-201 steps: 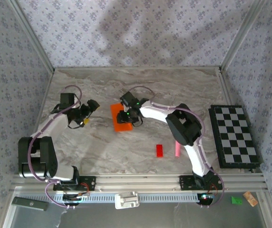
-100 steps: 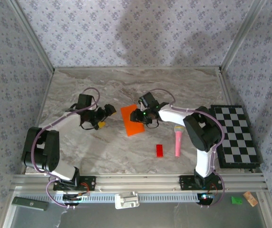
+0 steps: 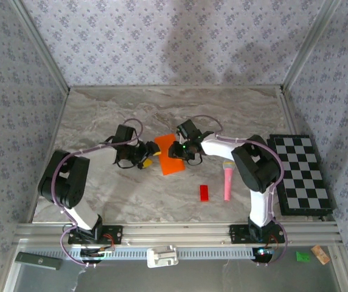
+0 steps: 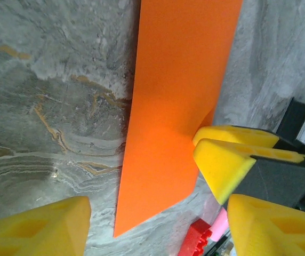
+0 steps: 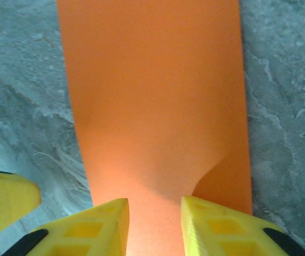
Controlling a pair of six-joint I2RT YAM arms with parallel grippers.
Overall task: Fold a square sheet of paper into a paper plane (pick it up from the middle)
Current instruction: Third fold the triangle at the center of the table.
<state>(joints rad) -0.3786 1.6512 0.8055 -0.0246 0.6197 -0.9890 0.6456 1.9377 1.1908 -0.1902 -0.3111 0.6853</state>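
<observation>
Well, paper (image 5: 152, 96) edge inside right claw (image 5: 155, 208)

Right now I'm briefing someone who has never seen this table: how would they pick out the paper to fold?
Find the grey marble table; near its middle, left of the checkerboard, lies the square sheet of paper. It is thin and bright orange, far wider than the small red block and pink microphone lying nearer the arms' bases.
</observation>
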